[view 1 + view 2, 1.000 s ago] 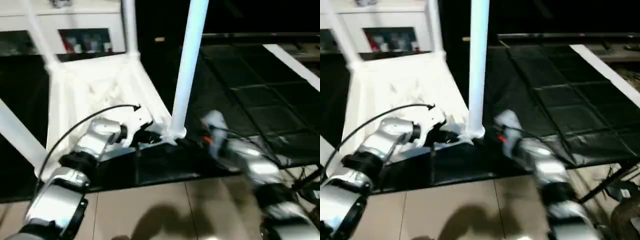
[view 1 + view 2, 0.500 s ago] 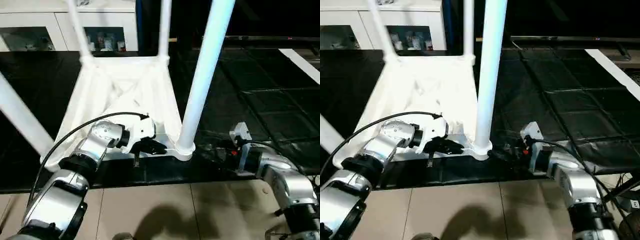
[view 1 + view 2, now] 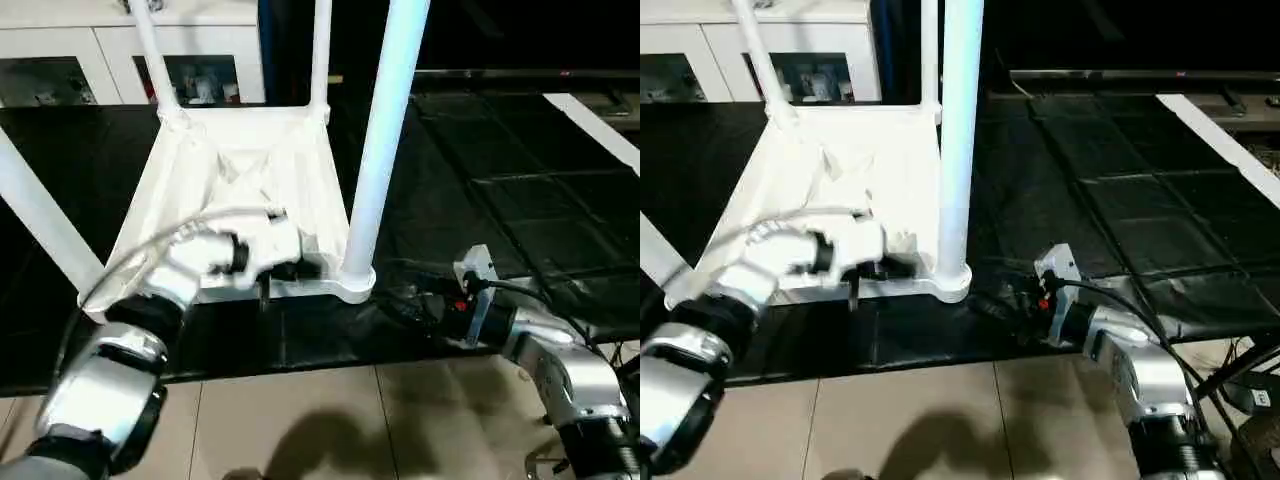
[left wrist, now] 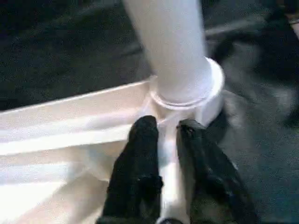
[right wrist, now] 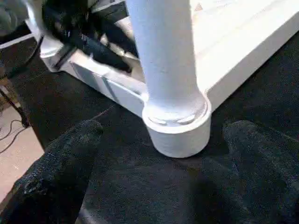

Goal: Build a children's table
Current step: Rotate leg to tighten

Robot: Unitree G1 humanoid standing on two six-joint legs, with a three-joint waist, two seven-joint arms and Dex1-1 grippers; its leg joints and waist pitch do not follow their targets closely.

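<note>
Leg (image 3: 385, 140) stands in near corner socket (image 5: 180, 128) of upturned table top (image 3: 250, 165). Left claw (image 4: 163, 135) moves over rim, slightly open; right claw (image 5: 154, 172) gapes wide. Steady top, press leg straight down.

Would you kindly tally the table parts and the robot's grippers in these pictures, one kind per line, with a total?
Table top: 1
Legs: 4
Left gripper, right gripper: 2
Total: 7
</note>
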